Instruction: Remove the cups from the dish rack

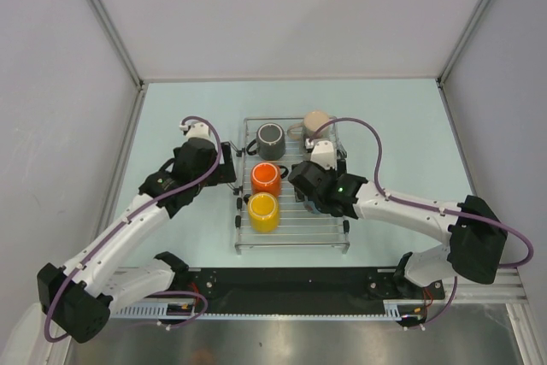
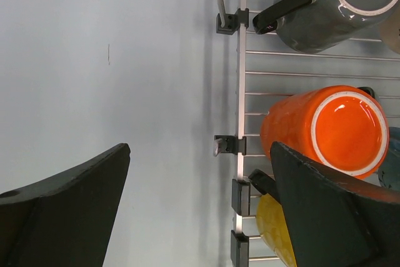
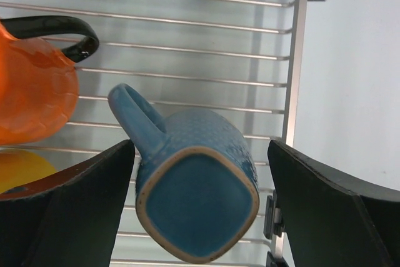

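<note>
The silver wire dish rack (image 1: 333, 237) lies mid-table. On it, upside down, stand the dark grey mug (image 1: 270, 140), the beige mug (image 1: 316, 123), the orange mug (image 1: 266, 179) and the yellow mug (image 1: 263, 212). My right gripper (image 1: 304, 182) hovers over the rack's right half and hides the blue mug from above. In the right wrist view the blue mug (image 3: 195, 195) stands base-up between my open fingers (image 3: 75, 211), untouched; the gripper (image 3: 200, 148) straddles it. My left gripper (image 1: 226, 173) is open and empty (image 2: 200, 148) over the rack's left edge (image 2: 240, 92), beside the orange mug (image 2: 325, 129).
The rack sits on a pale table (image 1: 171, 117) with grey walls at left, right and back. Black feet (image 2: 228, 22) clip along the rack's left rail. The grey mug's handle (image 2: 281, 10) points toward that rail. The arm bases stand at the near edge.
</note>
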Motion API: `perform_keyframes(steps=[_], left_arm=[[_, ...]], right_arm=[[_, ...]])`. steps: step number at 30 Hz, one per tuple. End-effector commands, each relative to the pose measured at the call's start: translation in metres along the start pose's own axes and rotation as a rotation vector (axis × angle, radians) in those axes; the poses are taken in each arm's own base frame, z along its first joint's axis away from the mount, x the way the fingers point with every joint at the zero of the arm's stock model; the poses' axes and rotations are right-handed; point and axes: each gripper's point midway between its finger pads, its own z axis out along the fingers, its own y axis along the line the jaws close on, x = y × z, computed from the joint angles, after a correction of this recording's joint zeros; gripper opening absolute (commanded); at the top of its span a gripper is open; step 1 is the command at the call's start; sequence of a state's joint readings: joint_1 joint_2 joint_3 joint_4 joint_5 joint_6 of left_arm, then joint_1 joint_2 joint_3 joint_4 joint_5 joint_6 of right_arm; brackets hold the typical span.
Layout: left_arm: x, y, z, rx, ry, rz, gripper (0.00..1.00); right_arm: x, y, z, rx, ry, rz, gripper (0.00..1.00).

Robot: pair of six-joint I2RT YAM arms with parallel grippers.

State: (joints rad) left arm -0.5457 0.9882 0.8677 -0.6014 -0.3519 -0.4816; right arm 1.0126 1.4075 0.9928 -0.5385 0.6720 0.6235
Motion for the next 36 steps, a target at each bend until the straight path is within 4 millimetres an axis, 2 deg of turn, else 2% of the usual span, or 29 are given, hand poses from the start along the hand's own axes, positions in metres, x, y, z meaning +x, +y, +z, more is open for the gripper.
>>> perform_keyframes(steps=[1, 5, 9, 13, 16, 17, 18, 20, 21, 22, 28, 31, 36], left_arm=[[0.002, -0.003, 0.000, 0.013, 0.005, -0.027, 1.00], [0.007, -0.001, 0.002, 0.008, 0.017, -0.030, 1.00], [0.012, -0.002, 0.004, 0.013, 0.034, -0.032, 1.00], [0.011, -0.003, 0.003, 0.017, 0.032, -0.039, 1.00], [0.011, -0.004, 0.003, 0.019, 0.031, -0.039, 1.00], [0.011, -0.003, 0.003, 0.017, 0.030, -0.038, 1.00], [0.011, -0.002, 0.003, 0.014, 0.029, -0.040, 1.00], [0.012, -0.002, 0.003, 0.013, 0.030, -0.038, 1.00], [0.011, -0.002, 0.003, 0.012, 0.029, -0.038, 1.00], [0.012, -0.002, 0.003, 0.010, 0.030, -0.040, 1.00], [0.009, -0.004, 0.003, 0.014, 0.028, -0.040, 0.99], [0.007, -0.005, 0.003, 0.018, 0.024, -0.043, 0.99], [0.002, -0.006, 0.001, 0.022, 0.014, -0.048, 0.99]], right_arm=[[-0.008, 0.002, -0.010, 0.020, 0.010, 0.083, 0.93], [-0.001, -0.001, -0.011, 0.032, 0.026, 0.087, 0.92], [0.005, -0.001, -0.008, 0.029, 0.033, 0.083, 0.84], [0.008, 0.001, -0.004, 0.030, 0.034, 0.072, 0.84], [0.011, 0.004, -0.002, 0.022, 0.046, 0.070, 0.77], [0.013, 0.005, -0.002, 0.017, 0.054, 0.068, 0.71], [0.015, 0.005, -0.001, 0.017, 0.055, 0.068, 0.58], [0.017, 0.004, -0.002, 0.015, 0.058, 0.074, 0.41], [0.019, 0.003, -0.001, 0.017, 0.060, 0.073, 0.11], [0.018, 0.003, -0.002, 0.014, 0.059, 0.081, 0.00], [0.017, -0.002, -0.005, 0.026, 0.051, 0.085, 0.00], [0.010, -0.006, -0.009, 0.032, 0.030, 0.094, 0.00], [-0.021, -0.013, -0.025, 0.039, -0.044, 0.089, 0.00]])
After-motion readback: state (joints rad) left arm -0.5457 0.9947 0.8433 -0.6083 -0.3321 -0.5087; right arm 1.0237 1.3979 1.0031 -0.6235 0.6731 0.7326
